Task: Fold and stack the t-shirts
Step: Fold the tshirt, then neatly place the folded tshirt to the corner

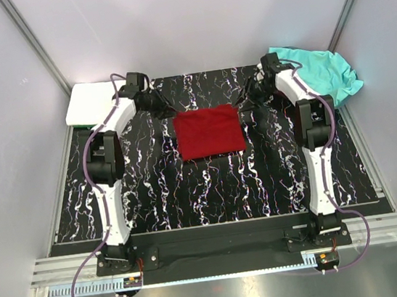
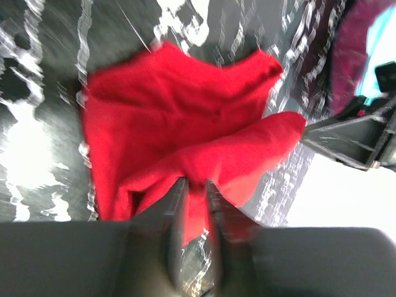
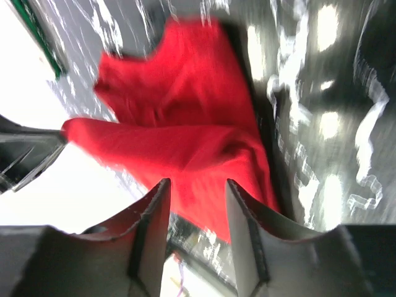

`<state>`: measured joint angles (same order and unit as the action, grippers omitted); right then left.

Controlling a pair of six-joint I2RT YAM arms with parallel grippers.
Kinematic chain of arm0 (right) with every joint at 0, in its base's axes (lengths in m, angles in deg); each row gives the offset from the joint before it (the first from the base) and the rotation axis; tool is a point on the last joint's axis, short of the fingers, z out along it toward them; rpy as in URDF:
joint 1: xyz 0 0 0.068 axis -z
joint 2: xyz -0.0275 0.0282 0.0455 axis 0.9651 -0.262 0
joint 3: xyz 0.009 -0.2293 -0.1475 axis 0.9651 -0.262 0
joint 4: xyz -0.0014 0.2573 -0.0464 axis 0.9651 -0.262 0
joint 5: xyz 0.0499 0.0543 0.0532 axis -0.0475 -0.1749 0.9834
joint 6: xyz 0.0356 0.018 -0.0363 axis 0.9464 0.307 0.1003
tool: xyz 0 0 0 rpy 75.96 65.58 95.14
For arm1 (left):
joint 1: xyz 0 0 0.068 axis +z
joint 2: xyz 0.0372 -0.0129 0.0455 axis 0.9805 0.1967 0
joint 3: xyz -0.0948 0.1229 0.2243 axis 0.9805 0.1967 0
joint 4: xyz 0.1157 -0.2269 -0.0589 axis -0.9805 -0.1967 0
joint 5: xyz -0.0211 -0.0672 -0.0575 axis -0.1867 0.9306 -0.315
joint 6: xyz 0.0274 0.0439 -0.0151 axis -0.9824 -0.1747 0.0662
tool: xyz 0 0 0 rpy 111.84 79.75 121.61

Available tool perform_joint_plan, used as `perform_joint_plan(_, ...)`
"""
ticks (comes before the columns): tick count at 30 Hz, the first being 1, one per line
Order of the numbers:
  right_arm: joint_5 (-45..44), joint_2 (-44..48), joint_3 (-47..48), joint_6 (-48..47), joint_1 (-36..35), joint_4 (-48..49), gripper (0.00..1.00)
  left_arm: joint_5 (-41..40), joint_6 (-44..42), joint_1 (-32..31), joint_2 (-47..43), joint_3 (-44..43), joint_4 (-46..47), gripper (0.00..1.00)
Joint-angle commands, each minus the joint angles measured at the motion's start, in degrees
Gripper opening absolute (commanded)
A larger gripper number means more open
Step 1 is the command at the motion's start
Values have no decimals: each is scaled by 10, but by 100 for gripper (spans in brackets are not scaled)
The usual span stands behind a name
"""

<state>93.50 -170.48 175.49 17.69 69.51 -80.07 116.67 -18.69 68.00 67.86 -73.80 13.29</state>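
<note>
Left wrist view: left pincer (image 2: pixel 197 193) is clamped on the dark red t-shirt (image 1: pixel 209 132) at the middle of the surface (image 1: pixel 154 198). The right pincer (image 3: pixel 197 195) straddles its far edge, and I cannot tell whether it grips. This looks like a folding step; next, both should draw that edge evenly toward the near edge.

1. No text, label, brand, number or sign can be read in any of the three views.
2. The dark red t-shirt (image 1: pixel 209 132) shows only plain cloth. No print or tag is legible on it.
3. The white veins on the black marbled mat (image 1: pixel 153 191) are pattern, not lettering.
4. Both wrist views are blurred, so any fine marking there is too smeared to tell.
</note>
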Motion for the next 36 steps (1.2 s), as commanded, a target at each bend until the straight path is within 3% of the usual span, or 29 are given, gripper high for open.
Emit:
perform_joint_plan(1, -60, -18, 82, -37, 2, 2, 51, -56, -25, 18, 5, -68, -11, 34)
perform_joint_plan(5, -119, -3, 141, -94, 3, -66, 53, -127, -72, 21, -39, -73, -39, 55)
perform_joint_plan(8, -115, 40, 98, -108, 1, -60, 54, -116, -81, 17, -94, -11, 0, 54)
perform_joint_plan(13, -63, 81, -27, -86, -16, 18, 53, 2, -62, -10, -122, 86, 94, 43)
perform_joint_plan(16, -53, 84, -51, -77, -31, 33, 53, -10, -86, -31, -124, 105, 104, 53)
perform_joint_plan(21, -60, 107, -87, -83, -36, 27, 56, -85, -194, -49, -96, 79, 52, 65)
perform_joint_plan(23, -74, 137, -111, -89, -36, 27, 60, -108, -217, -50, -80, 57, 15, 81)
perform_joint_plan(27, -92, 197, -181, -106, -35, 25, 62, -174, -252, -51, -89, 70, 14, 83)
perform_joint_plan(36, -92, 356, -319, -121, -35, 4, 67, -202, -281, -50, -20, 7, -22, 91)
